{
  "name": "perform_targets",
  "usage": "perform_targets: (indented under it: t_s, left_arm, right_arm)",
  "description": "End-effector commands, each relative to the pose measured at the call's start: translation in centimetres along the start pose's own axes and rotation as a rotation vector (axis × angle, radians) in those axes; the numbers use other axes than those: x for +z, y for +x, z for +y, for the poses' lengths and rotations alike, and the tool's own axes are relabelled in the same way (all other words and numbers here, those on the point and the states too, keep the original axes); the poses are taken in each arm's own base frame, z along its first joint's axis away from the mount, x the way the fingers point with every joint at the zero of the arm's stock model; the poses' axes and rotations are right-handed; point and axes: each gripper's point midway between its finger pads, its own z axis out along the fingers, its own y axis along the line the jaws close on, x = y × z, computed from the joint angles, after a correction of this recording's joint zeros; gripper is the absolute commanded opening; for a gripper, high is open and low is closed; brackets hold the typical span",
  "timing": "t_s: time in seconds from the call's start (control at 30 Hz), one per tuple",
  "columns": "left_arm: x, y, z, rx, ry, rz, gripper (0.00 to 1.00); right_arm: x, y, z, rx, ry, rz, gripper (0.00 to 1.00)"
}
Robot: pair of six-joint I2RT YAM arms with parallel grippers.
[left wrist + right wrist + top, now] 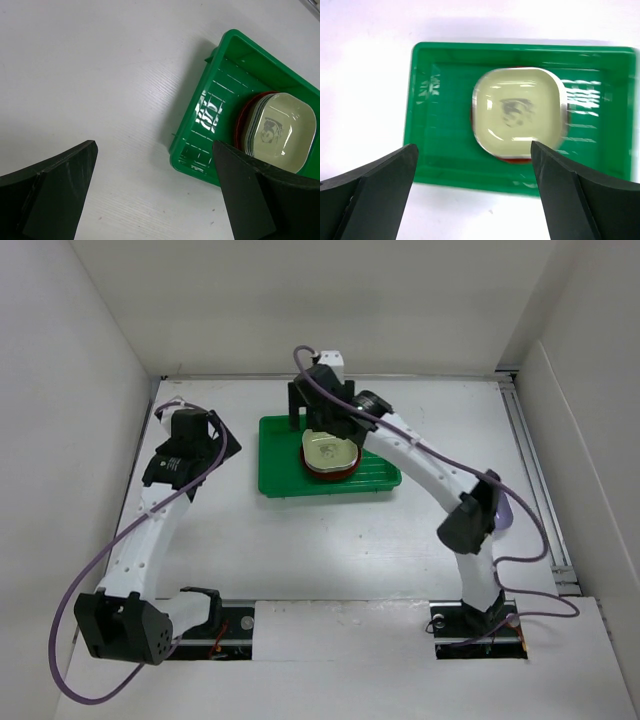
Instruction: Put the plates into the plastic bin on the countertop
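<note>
"Trouble from here, as you judged it?"

"Mostly the stack (328, 452). It sat inside the plastic bin (278, 462), and the right gripper (474, 147) hung directly above it, jaws spread wide and holding nothing. A careless rise or sideways drift could have clipped the top dish (517, 112) and slid it off the pile."

"And the left gripper (154, 145)?"

"Over bare countertop (330, 550) beside the bin's end, equally wide, empty. It was harmless unless it swung into the rim."

"Counts?"

"There was one bin and one stack. One pale green-cream dish with a printed figure lay on top, and one reddish-brown plate (239, 122) showed its rim at the bottom. The rims between were too tight to count. A lavender shape (505, 510) peeked from behind the right arm (420, 455) at its elbow. It was perhaps a dish left out, but I could not tell."
</note>
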Motion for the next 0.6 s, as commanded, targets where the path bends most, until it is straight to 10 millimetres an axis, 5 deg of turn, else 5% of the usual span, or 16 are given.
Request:
perform_targets:
  t_s: [0.0, 0.03, 0.07, 0.13, 0.17, 0.2, 0.27, 0.33, 0.4, 0.57]
  left_arm:
    - [-1.3, -1.2, 0.1, 0.031, 0.022, -0.060, 1.00]
    - [-1.4, -1.1, 0.0, 0.044, 0.035, -0.051, 1.00]
    - [-1.7, -1.3, -0.3, 0.052, 0.054, -0.063, 1.00]
    - [-1.8, -0.8, -0.3, 0.079, 0.070, -0.049, 1.00]
    - [-1.7, -1.1, -0.5, 0.076, 0.077, -0.058, 1.00]
    - [-1.6, -0.5, -0.5, 0.076, 0.092, -0.048, 1.00]
    - [-1.3, 0.3, -0.6, 0.091, 0.108, -0.026, 1.00]
    - [-1.4, 0.9, -1.0, 0.089, 0.149, -0.015, 1.00]
    - [-1.6, 0.7, -1.0, 0.097, 0.154, -0.023, 1.00]
    - [-2.3, 0.6, -1.3, 0.091, 0.187, -0.037, 1.00]
  right_arm:
    - [-5.0, -4.7, -4.7, 0.113, 0.055, -0.129, 1.00]
    - [-3.5, -2.0, -7.5, 0.111, 0.112, -0.071, 1.00]
    - [-6.0, -2.9, -9.2, 0.159, 0.098, -0.105, 1.00]
    - [-6.9, -1.1, -11.6, 0.233, 0.098, -0.087, 1.00]
    - [-5.7, 2.4, -14.3, 0.252, 0.140, -0.034, 1.00]
    - [-8.0, 2.0, -15.5, 0.326, 0.108, -0.072, 1.00]
    - [-7.4, 6.2, -19.2, 0.388, 0.159, -0.028, 1.00]
    - [-8.7, 7.0, -21.8, 0.472, 0.183, -0.055, 1.00]
    - [-8.4, 10.1, -25.5, 0.550, 0.275, -0.010, 1.00]
    - [-7.2, 14.9, -29.8, 0.647, 0.312, 0.054, 1.00]
